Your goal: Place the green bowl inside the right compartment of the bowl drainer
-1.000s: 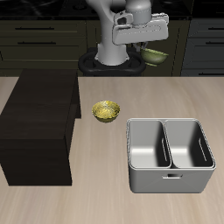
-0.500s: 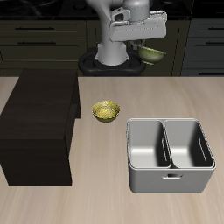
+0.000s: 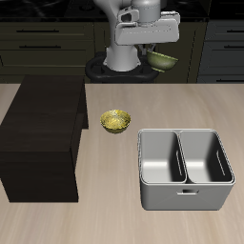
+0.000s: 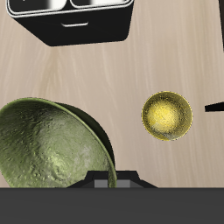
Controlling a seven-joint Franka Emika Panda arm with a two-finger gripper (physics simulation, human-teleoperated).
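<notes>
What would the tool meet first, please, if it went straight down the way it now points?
Probably bare table. The tool, carrying the green bowl, looks down between the yellow-green bowl and the bowl drainer; depth is unclear.

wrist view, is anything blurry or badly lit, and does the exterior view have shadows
Wrist view: sharp; the green bowl looms large, with black shadow beside its rim. Exterior view: even light, soft shadows beside the dark box and under the yellow-green bowl; some glare on the bowl drainer.

No readable text, label, brand, number or sign is showing on anything in either view.
</notes>
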